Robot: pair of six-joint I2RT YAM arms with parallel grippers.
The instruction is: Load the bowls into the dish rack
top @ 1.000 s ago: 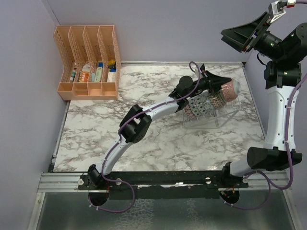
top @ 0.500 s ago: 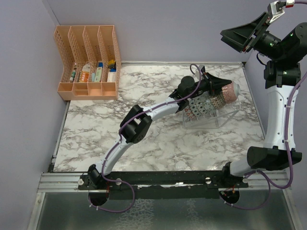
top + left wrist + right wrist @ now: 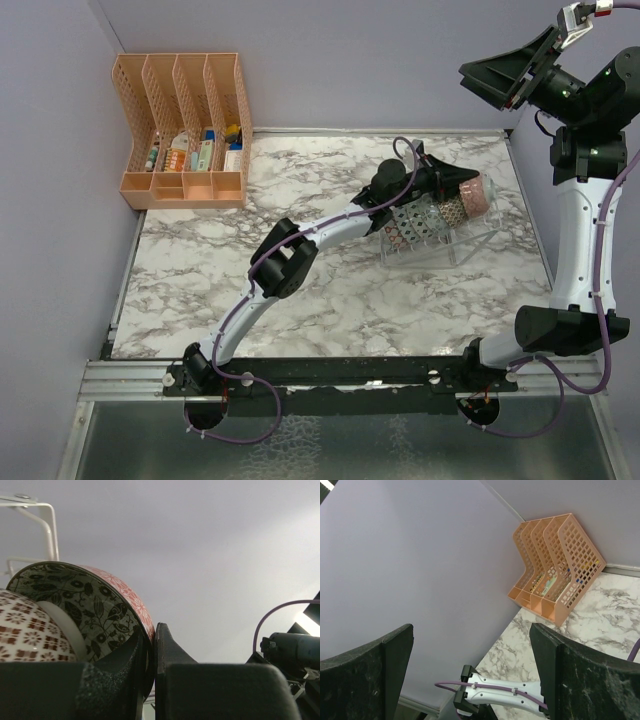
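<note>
Pinching the rim of the red bowl (image 3: 131, 594), the left pincer (image 3: 152, 641) is nearly shut, seemingly gripping it. The bowl stands on edge, its inside black-flowered, at the 3 o'clock end of the dish rack (image 3: 447, 243), toward the table's (image 3: 200, 285) 2 o'clock. The right pincer (image 3: 470, 642) gapes empty. The arm hides part of the racked bowls.

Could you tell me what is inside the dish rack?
A row of patterned bowls on edge sits in the dish rack, a pink bowl at its right end. The left arm covers part of the row, hiding their number.
</note>
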